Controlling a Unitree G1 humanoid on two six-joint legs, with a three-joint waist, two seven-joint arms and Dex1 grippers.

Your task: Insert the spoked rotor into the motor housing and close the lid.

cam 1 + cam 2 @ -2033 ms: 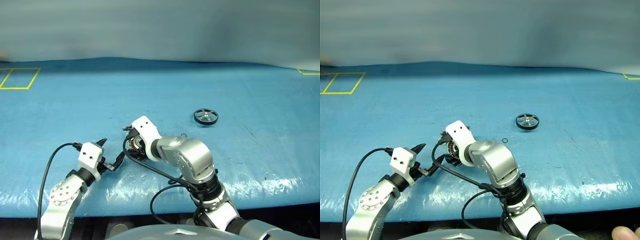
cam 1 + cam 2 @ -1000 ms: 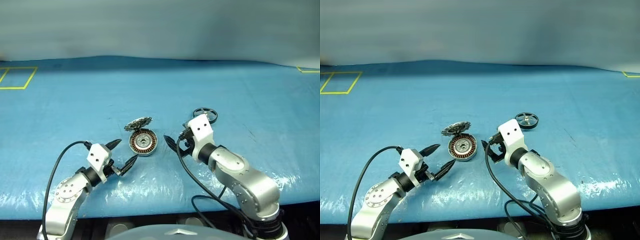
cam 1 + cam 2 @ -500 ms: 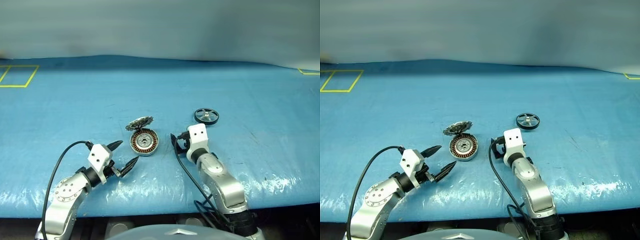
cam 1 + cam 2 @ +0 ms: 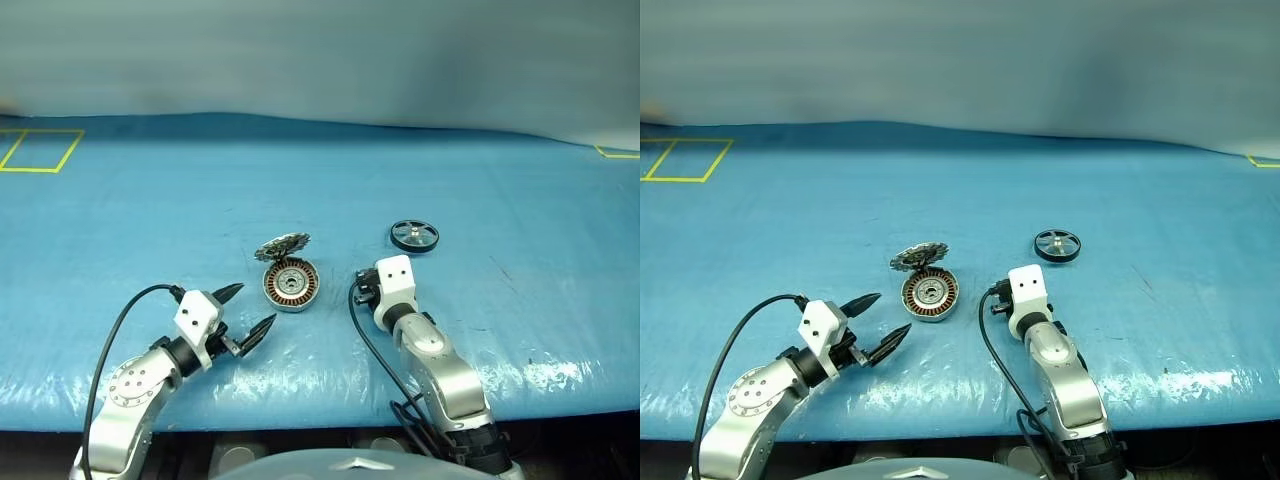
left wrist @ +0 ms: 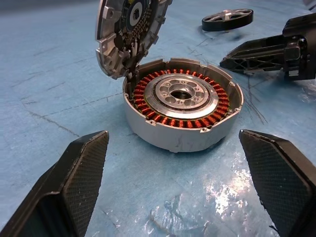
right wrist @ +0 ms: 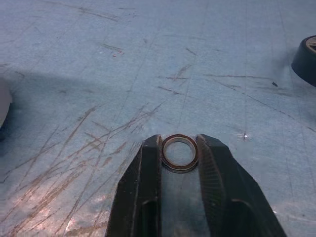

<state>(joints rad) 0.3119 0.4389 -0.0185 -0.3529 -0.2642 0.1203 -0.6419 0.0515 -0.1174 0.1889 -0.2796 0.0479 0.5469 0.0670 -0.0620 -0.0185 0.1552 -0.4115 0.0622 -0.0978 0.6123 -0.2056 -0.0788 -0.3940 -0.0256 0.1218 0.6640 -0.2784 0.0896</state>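
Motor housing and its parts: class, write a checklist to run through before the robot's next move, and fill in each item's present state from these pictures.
1. Motor housing sits upright on the blue table, windings exposed: ok.
2. Lid is out of the way, standing tilted at the housing's rim, cavity uncovered: ok.
3. Spoked rotor lies flat on the table, untouched and free to pick: ok.
4. Right claw is free for the rotor: not ok, it is closed on a small thin ring.
5. Left claw is open, facing the housing: ok.
6. Ring firmly seated between the fingers: cannot tell.
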